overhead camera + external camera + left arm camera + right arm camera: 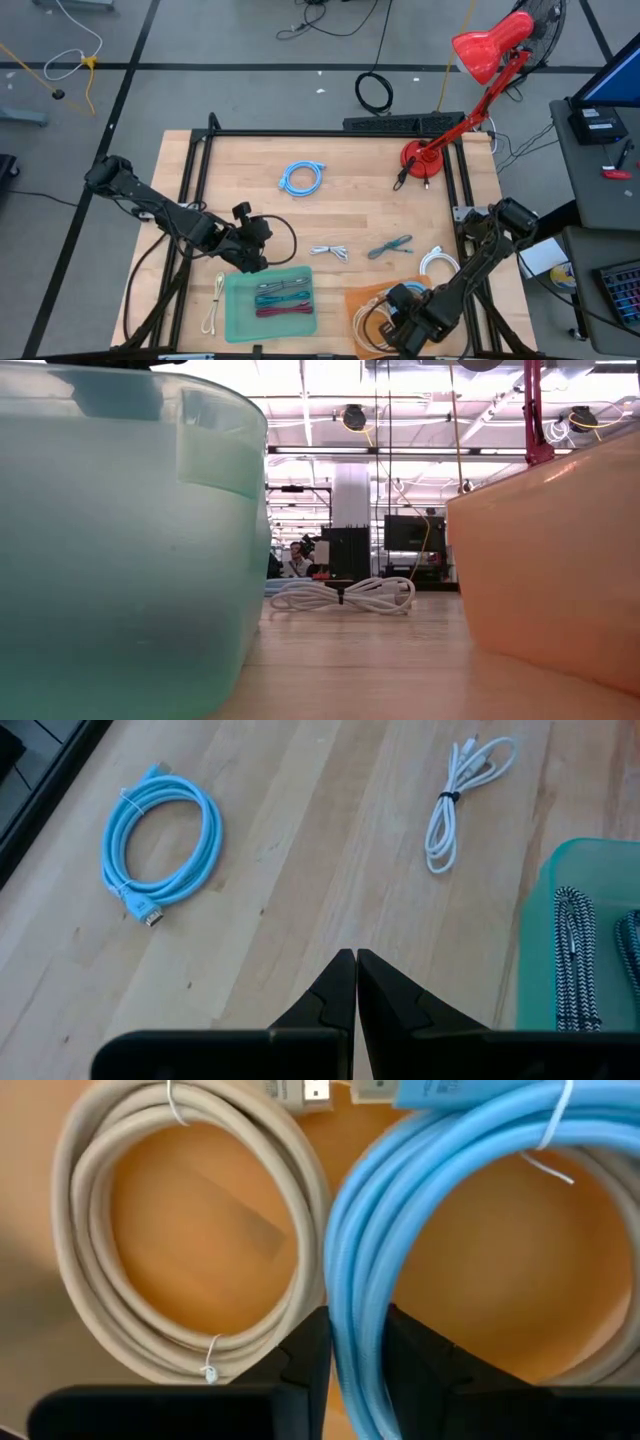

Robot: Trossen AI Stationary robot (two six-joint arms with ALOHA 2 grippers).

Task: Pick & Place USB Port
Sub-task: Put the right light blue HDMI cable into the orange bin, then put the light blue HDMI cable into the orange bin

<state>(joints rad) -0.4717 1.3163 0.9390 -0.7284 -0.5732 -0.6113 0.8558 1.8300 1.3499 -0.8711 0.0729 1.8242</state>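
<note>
My right gripper (398,318) reaches down into the orange tray (352,298) at the table's near right, shut on a coiled blue cable (450,1170). A beige coil (190,1230) lies beside the blue coil in the tray. My left gripper (256,247) hovers shut and holding nothing, just beyond the far edge of the teal tray (236,318). The teal tray holds several bundled cables (283,298). Loose on the table lie a light-blue coil (302,177), a white cable (330,251) and a grey-green cable (390,246). My right gripper has one side of the blue coil, a bundle of several strands (360,1330), between its two fingers (305,1355). The fingers come from above, pointing down, and lie across the strands. The coil rests on another beige coil in the orange tray, touching the first beige coil.
A white coil (438,262) lies just beyond the orange tray, and a cream cable (213,305) lies left of the teal tray. A red desk lamp (470,90) stands at the far right corner. Bare wood lies in the table's middle and far left.
</note>
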